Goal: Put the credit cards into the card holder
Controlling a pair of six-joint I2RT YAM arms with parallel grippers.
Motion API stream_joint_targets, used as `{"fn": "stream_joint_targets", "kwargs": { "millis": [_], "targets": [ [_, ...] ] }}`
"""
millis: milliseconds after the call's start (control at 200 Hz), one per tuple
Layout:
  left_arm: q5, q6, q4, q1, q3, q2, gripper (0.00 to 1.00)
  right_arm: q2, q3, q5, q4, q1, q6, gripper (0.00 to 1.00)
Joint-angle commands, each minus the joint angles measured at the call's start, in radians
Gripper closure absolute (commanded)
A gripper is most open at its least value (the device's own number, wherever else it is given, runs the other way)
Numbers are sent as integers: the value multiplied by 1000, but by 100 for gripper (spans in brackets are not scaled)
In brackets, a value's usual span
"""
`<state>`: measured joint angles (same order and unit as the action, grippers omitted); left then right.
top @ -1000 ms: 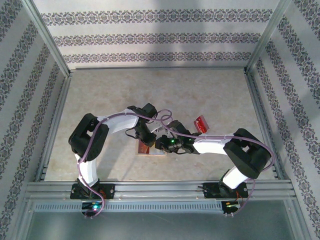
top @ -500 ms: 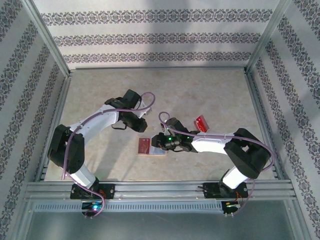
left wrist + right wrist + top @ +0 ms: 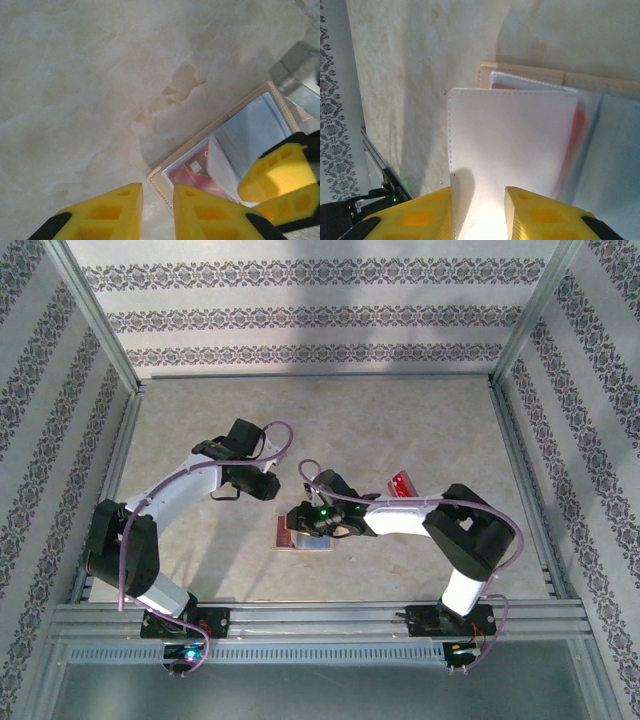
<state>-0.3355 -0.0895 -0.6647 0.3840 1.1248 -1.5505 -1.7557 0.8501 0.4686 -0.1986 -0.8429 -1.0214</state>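
Open card holder (image 3: 252, 125) on table (image 3: 90, 75), red card (image 3: 192, 172) inside, left gripper (image 3: 157, 192) nearby

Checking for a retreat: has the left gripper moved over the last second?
Yes. The left gripper pulled back leftward, away from the card holder, which lies where it was.

Place: a lab-style robot test cell, dressed up to look domestic.
Frame: silver aluminium profile rails (image 3: 320, 612) run along the near edge and up the corners.
Walls: flat panels papered in pale stripes with dark floral bands (image 3: 320, 318) box in three sides.
Bench: beige marble-look bench top (image 3: 400, 430).
Machines: white-and-black left arm (image 3: 165, 495) and matching right arm (image 3: 410, 520) are bolted to the near rail, with lilac cables (image 3: 282, 432) looped along them.
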Motion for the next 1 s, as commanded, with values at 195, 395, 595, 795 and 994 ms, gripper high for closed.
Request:
{"fn": "stream_joint_targets", "kwargs": {
  "millis": [195, 395, 595, 795, 994],
  "targets": [
    [-24, -59, -1, -12, -9, 4, 77, -110, 88, 43, 4, -30, 6, 67],
    [-46, -75, -8, -13, -14, -12, 77, -142, 121, 56, 16, -48, 10, 63],
    [-52, -81, -10, -11, -13, -32, 77, -113, 136, 47, 38, -59, 25, 60],
    [-56, -83, -10, -10, -9, -34, 78, 13, 112, -16, 114, -53, 70, 59],
    [-48, -88, -7, -9, 5, -11, 78, 149, 115, -143, 353, -35, 183, 53]
  ]
}}
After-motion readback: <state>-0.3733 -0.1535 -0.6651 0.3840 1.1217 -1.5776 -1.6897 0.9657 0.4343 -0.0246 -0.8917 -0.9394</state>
